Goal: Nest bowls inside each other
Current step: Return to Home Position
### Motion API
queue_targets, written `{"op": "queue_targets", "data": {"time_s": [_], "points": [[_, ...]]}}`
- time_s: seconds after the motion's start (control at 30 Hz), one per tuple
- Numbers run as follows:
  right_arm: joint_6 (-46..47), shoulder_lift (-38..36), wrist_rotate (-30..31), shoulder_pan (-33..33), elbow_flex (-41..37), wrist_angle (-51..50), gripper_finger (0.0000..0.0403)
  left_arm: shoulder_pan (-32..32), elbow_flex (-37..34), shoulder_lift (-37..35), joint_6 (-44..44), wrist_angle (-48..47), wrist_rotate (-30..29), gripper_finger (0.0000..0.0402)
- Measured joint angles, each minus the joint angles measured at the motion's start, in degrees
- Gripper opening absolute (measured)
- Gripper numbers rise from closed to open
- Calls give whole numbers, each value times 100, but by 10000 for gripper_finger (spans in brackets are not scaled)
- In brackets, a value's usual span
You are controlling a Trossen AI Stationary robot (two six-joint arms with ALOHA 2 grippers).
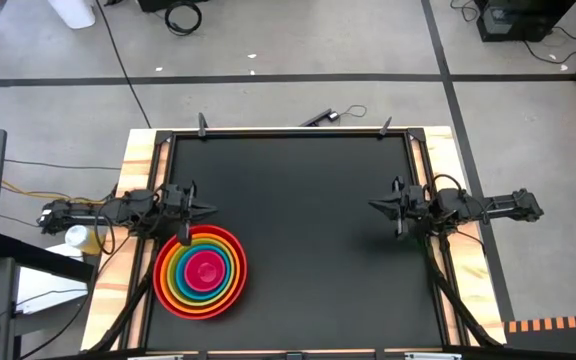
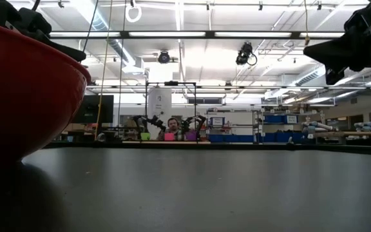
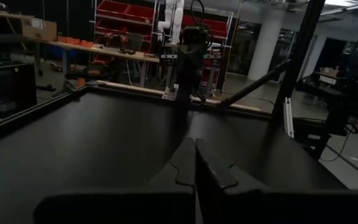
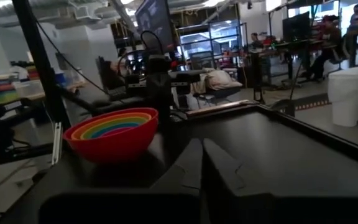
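Note:
Several round bowls sit nested in one stack (image 1: 200,272) on the black table, near its left edge and toward the front. The large red bowl (image 4: 112,134) is outermost and rests on its base. Inside it are orange, yellow-green and blue rims, with the magenta-pink bowl (image 1: 206,270) in the middle. The red wall (image 2: 24,90) fills the left of the low view. My left gripper (image 1: 211,209) (image 3: 196,146) is shut, level above the table just beyond the stack's far rim, holding nothing. My right gripper (image 1: 373,206) (image 4: 202,146) is shut at the table's right side, pointing left.
A raised dark frame rail (image 1: 288,131) runs around the black table top (image 1: 318,250), with wooden boards outside it. The middle and right of the top lie bare between the grippers. People sit at benches in the room beyond (image 2: 171,132).

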Motion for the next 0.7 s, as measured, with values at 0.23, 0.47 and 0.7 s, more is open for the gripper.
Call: {"op": "queue_targets", "data": {"time_s": [0.23, 0.47, 0.7], "points": [[94, 12, -350, 0, 0, -240, 19, -2, 0, 0, -2, 1, 0, 3], [94, 20, -519, 0, 0, -177, 22, -2, 0, 0, -2, 2, -2, 3], [94, 20, -519, 0, 0, -167, 24, -1, -2, 0, -4, 3, -4, 3]]}}
